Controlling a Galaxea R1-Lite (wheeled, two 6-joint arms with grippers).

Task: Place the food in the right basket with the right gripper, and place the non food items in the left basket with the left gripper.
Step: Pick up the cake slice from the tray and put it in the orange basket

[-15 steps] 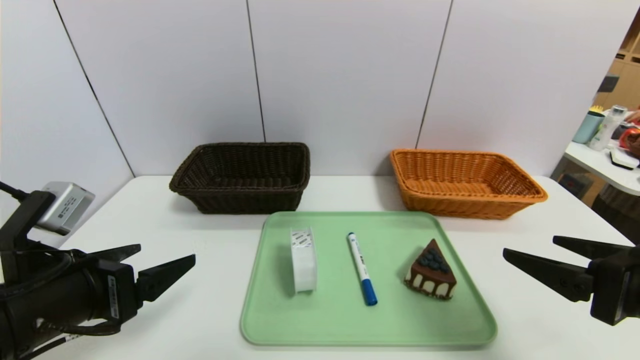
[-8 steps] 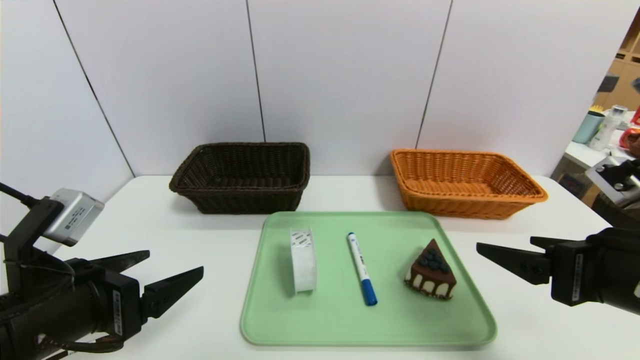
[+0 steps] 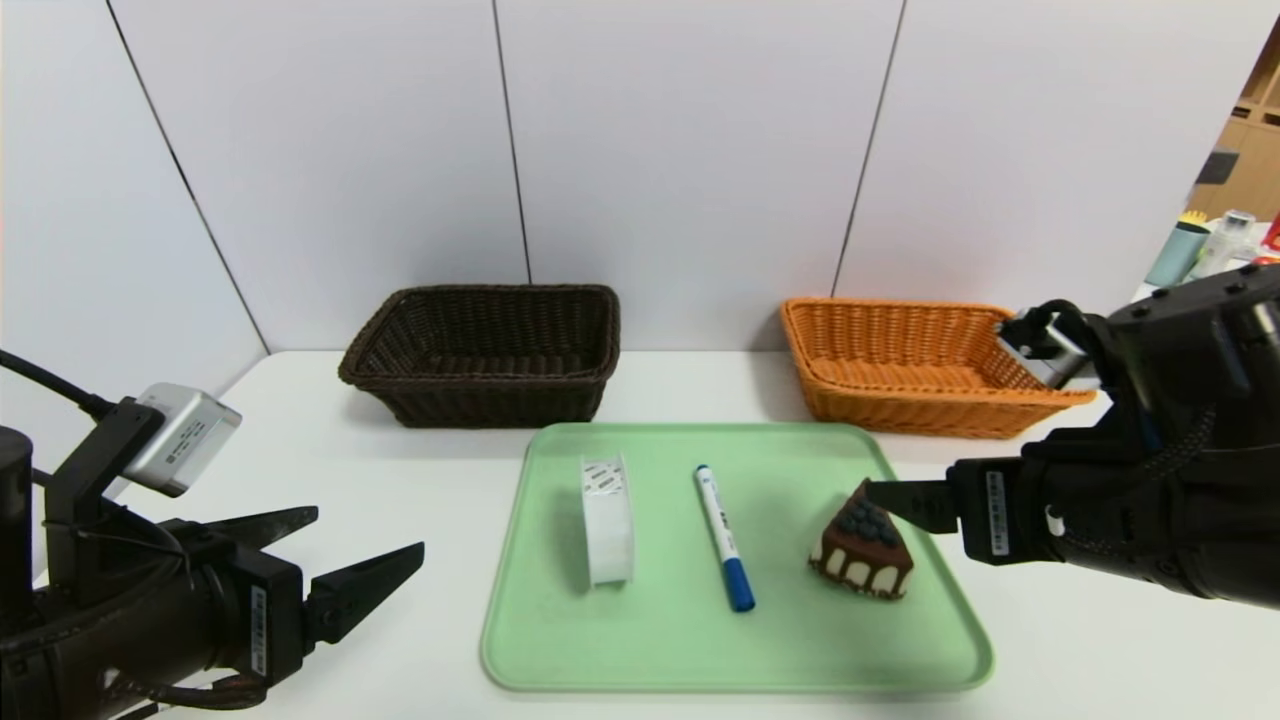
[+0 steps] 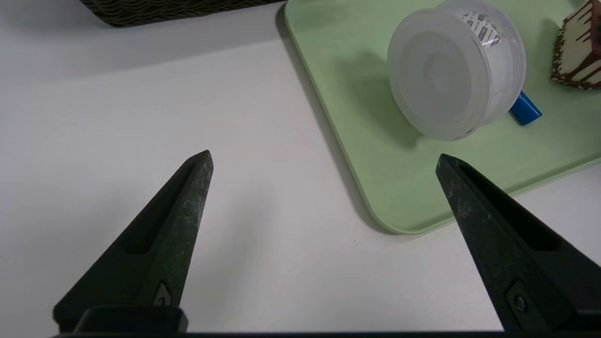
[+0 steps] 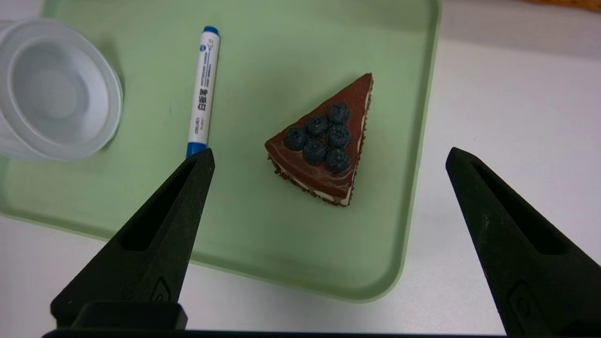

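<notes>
The chocolate cake slice [image 3: 862,545] [image 5: 319,141] lies on the right side of the green tray [image 3: 700,650]. The white tape roll [image 3: 608,520] [image 4: 455,75] stands on edge at the tray's left. The blue-capped marker [image 3: 723,535] [image 5: 203,89] lies between roll and cake. My right gripper [image 3: 880,495] [image 5: 329,152] hovers open above the tray's right edge, close over the cake and clear of it. My left gripper [image 3: 368,532] [image 4: 324,156] is open over bare table left of the tray. The dark brown basket [image 3: 480,350] and orange-tan basket [image 3: 920,365] stand empty behind the tray.
A grey panelled wall rises right behind both baskets. At the far right a side table [image 3: 1215,300] carries bottles and cups. White tabletop [image 3: 380,460] lies bare between the left gripper, the tray and the dark basket.
My right arm has swung in from the table's right side and risen over the tray's right edge beside the cake. The left gripper has crept slightly toward the tray.
</notes>
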